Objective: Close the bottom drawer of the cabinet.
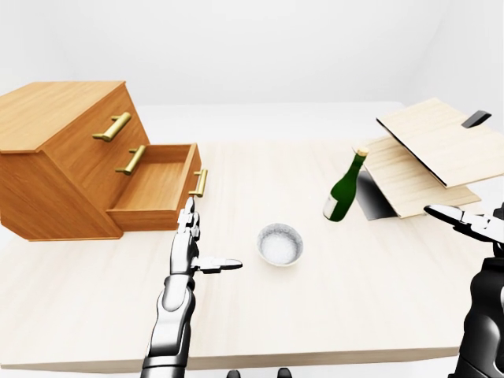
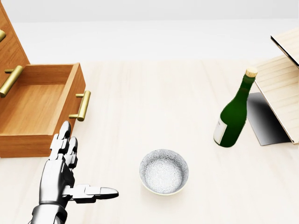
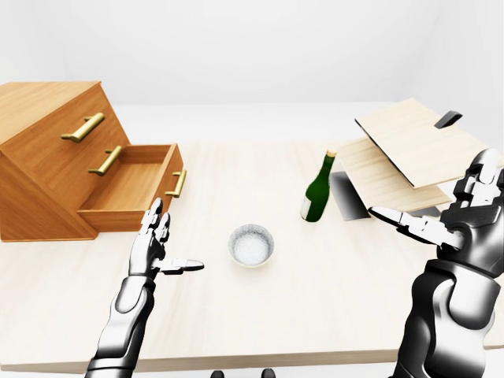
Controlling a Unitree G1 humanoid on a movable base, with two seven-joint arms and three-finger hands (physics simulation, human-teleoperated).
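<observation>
A wooden cabinet (image 1: 55, 142) stands on the table at the left of the eye views. Its bottom drawer (image 1: 157, 189) is pulled out, empty, with a brass handle (image 1: 200, 183) on its front. The two drawers above are shut. My left hand (image 1: 193, 250) is open, fingers pointing up, thumb out to the right, just in front of the near end of the drawer front, not touching it. It also shows in the head view (image 2: 70, 170). My right hand (image 3: 441, 216) is open and empty at the right, near the wooden boards.
A white bowl (image 1: 279, 243) sits on the light wooden table (image 1: 354, 307) right of my left hand. A green bottle (image 1: 345, 187) stands further right. Stacked wooden boards (image 1: 433, 157) lean at the far right, over a dark panel (image 2: 264, 119).
</observation>
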